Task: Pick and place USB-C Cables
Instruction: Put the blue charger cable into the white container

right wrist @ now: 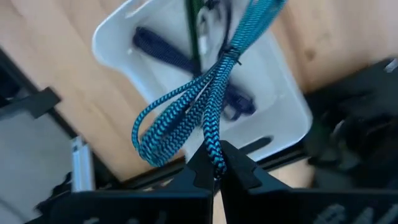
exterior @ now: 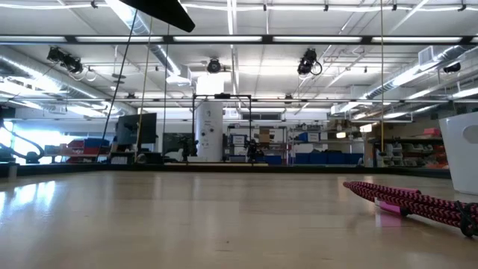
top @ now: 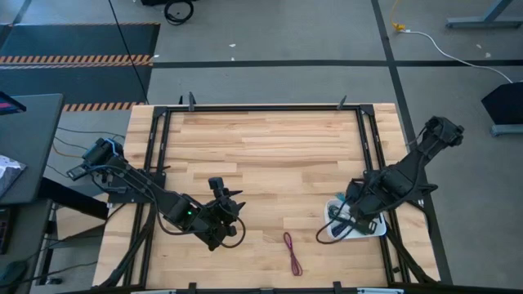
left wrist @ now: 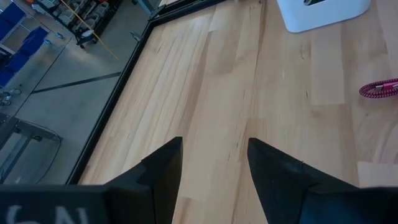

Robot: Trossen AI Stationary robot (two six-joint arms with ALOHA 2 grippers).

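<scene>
My right gripper hovers over the white tray near the table's right near corner and is shut on the teal cable bundle. In the tray lie a dark blue cable and a green cable. The maroon cable lies flat on the wood near the table's near edge, between the two arms; the low view shows it too. My left gripper is open above bare wood, left of the maroon cable. These cables are all in view. My right gripper pinches the teal cable bundle between its two fingers at one end of its folded strands, coming from above and pointing down. The bundle hangs below the fingers over the tray, loops spread out. Whether its far end touches the tray I cannot tell.
A black metal frame runs around the wooden table top. The white tray sits by the frame's right rail. Black arm wires loop by the right gripper. The table's middle and far part is bare wood.
</scene>
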